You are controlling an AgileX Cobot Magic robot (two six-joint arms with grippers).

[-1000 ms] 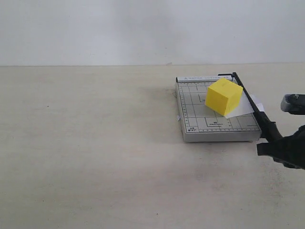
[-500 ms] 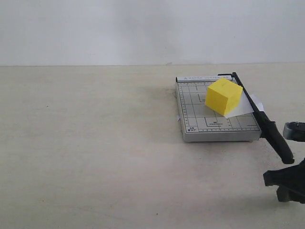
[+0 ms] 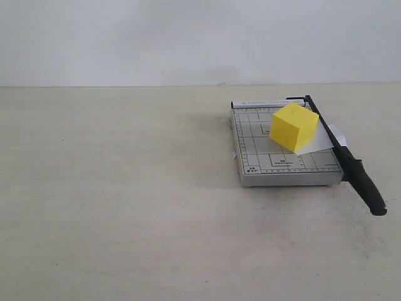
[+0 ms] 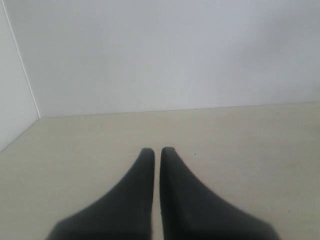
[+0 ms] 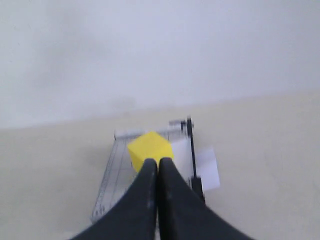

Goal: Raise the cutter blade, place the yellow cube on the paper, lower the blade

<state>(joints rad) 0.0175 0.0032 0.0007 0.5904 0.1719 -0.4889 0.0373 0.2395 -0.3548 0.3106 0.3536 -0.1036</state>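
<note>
You have one yellow cube [image 3: 294, 126] on one paper [image 3: 321, 140] atop one board [image 3: 257, 157], at three o'clock; one cutter blade [image 3: 353, 170] lies down along its three-o'clock edge. Left pincer [image 4: 156, 152] and right pincer [image 5: 158, 163] are closed.

Yellow cube [image 5: 148, 147], apparently on paper [image 5: 207, 167]

Ahead of the right claw [image 5: 158, 161], the cutter board [image 3: 263, 166] rests on the tabletop [image 3: 125, 188]. The cube [image 3: 294, 126] sits on the paper [image 3: 319, 143] atop the board, with the blade [image 3: 341, 150] lying along the board's right edge.
</note>
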